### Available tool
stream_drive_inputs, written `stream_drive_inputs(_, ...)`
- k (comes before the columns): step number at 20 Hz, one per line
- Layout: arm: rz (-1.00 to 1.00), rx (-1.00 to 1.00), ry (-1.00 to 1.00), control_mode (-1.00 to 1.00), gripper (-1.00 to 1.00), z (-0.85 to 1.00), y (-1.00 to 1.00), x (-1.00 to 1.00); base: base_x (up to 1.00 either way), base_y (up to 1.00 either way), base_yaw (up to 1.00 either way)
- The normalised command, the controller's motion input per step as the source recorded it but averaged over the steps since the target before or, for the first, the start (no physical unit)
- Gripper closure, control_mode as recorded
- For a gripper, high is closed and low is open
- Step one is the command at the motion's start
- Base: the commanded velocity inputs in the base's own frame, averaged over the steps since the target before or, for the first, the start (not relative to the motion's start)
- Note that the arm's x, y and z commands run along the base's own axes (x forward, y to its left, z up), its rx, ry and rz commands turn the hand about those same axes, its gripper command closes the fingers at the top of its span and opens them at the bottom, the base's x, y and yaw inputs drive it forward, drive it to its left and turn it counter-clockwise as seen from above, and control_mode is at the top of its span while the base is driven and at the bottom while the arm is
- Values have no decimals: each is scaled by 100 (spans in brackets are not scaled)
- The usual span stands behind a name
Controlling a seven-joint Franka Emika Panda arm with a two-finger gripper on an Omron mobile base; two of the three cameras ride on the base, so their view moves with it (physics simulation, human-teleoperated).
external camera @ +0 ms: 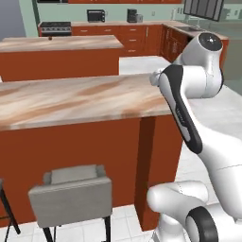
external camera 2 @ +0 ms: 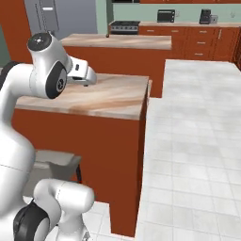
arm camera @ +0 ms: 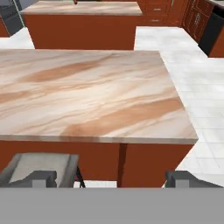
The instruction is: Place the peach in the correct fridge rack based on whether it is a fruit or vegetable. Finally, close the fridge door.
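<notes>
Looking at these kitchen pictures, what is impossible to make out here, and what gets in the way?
- Fridge, right base view: top cut by the frame, bottom hidden behind the far island; whether its doors are open is unclear.
- Small dark thing on the far island, left base view: too small to identify.
- Stool, hand view: lower part cut off.

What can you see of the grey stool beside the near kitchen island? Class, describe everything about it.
The stool has a padded light-grey seat with a low backrest and raised sides, looking like soft fabric, on thin dark legs. It stands upright on the white tiled floor, in front of the red-brown side of the island, out from under its marbled beige-and-brown top. Nothing rests on the stool. The hand view shows its seat from above, just below the counter edge.
</notes>
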Motion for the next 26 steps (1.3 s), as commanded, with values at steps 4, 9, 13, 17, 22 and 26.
stream_drive_inputs(4,0,0,0,100,-100,0,0,0,1,-100,0)
stream_drive_inputs(9,0,0,0,100,-100,0,0,0,43,-100,0)
stream_drive_inputs(13,0,0,0,100,-100,0,0,0,90,-100,6)
stream_drive_inputs(17,0,0,0,100,-100,0,0,0,100,-100,19)
stream_drive_inputs(22,0,0,0,100,-100,0,0,0,100,-89,24)
stream_drive_inputs(26,0,0,0,100,-100,0,0,0,100,-60,24)
